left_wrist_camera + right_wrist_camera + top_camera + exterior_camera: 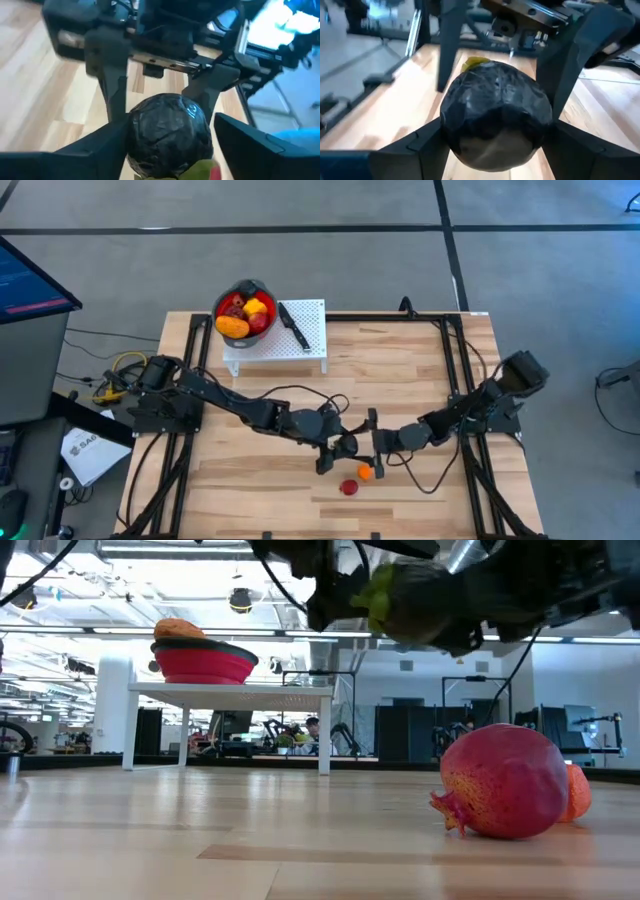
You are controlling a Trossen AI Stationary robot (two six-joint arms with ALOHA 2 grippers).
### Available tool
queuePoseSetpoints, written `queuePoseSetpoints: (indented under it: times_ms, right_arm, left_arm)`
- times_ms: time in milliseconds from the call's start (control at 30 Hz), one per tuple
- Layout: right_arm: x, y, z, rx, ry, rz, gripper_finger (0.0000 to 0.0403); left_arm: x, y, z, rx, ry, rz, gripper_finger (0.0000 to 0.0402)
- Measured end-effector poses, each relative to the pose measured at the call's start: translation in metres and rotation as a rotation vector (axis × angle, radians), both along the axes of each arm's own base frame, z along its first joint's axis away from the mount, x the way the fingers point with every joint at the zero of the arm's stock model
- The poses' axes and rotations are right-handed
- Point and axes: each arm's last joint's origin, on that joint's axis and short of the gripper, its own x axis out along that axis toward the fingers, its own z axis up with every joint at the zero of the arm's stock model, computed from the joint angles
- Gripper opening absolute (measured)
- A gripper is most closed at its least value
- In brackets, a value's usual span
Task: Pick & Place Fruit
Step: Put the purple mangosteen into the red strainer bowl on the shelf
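**Black fruit held by the right end effector as the left lets go above the counter's middle**

The left end effector [345,448] and the right end effector [378,442] meet nose to nose over the middle of the counter [430,370], a little toward its near edge. Between them sits a black fruit [167,135]: round, glossy, faceted like crumpled foil, with a yellow-green leafy tip at one end. In the left wrist view that arm's own dark fingers [100,145] are opening, with a gap beside the fruit, and the right wrist view shows the right arm's fingers [415,145] pressed against both its flanks, so only the right end effector is clamped on it, the two pairs crossing around it. From the low view the fruit [420,600] hangs clear of the wood.

Just below and toward the near edge, two more fruits lie on the counter, close together: a dark red pomegranate [503,782], speckled and with a small crown at one end, and an orange fruit [576,792] partly hidden behind it.

At the far edge, toward the left corner, a white perforated stand [300,345] carries a red bowl [245,310] heaped with yellow, orange and red fruit, and a black-handled knife [293,325] beside the bowl.

A white sheet [85,450] lies off the counter's left edge; its print is too small to read.
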Motion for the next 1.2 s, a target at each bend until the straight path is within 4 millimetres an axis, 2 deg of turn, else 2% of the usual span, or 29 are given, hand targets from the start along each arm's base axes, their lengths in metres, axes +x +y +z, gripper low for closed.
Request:
queuePoseSetpoints:
  times_ms: [67, 133, 200, 300, 367, 433, 600, 733, 833, 1000, 1200]
  right_arm:
    - [0.002, 0.004, -0.008, 0.05, -0.02, 0.004, 0.0266]
    - [-0.001, 0.009, -0.025, 0.069, 0.007, 0.035, 0.0266]
    - [-0.001, 0.014, -0.032, 0.099, -0.012, 0.07, 0.0265]
    - [0.003, 0.018, -0.036, 0.156, -0.083, 0.096, 0.0264]
    - [0.005, 0.016, -0.043, 0.185, -0.095, 0.134, 0.0264]
    - [0.007, 0.015, -0.042, 0.24, -0.149, 0.198, 0.0264]
    - [0.01, 0.008, -0.04, 0.346, -0.217, 0.347, 0.0264]
    - [0.014, 0.0, -0.032, 0.402, -0.229, 0.358, 0.0264]
    - [0.016, -0.005, -0.029, 0.412, -0.235, 0.379, 0.0264]
    - [0.019, -0.011, -0.019, 0.433, -0.268, 0.37, 0.0264]
    - [0.021, -0.012, -0.017, 0.434, -0.275, 0.387, 0.0264]
  left_arm:
    - [-0.004, 0.001, 0.008, 0.07, -0.019, -0.036, 0.0294]
    - [-0.005, 0.002, 0.03, 0.149, -0.135, -0.054, 0.0306]
    - [-0.014, -0.002, 0.048, 0.282, -0.201, -0.094, 0.0312]
    - [-0.026, -0.029, 0.05, 0.524, -0.212, -0.183, 0.0312]
    - [-0.035, -0.05, 0.053, 0.681, -0.24, -0.206, 0.0309]
    - [-0.046, -0.07, 0.057, 0.829, -0.252, -0.188, 0.0306]
    - [-0.061, -0.114, 0.033, 1.042, -0.184, -0.168, 0.0306]
    - [-0.064, -0.135, 0.017, 1.113, -0.176, -0.124, 0.031]
    - [-0.058, -0.14, 0.0, 1.185, -0.162, -0.121, 0.031]
    - [-0.048, -0.136, -0.015, 1.304, -0.094, -0.037, 0.031]
    - [-0.037, -0.122, -0.015, 1.276, -0.099, -0.011, 0.0308]
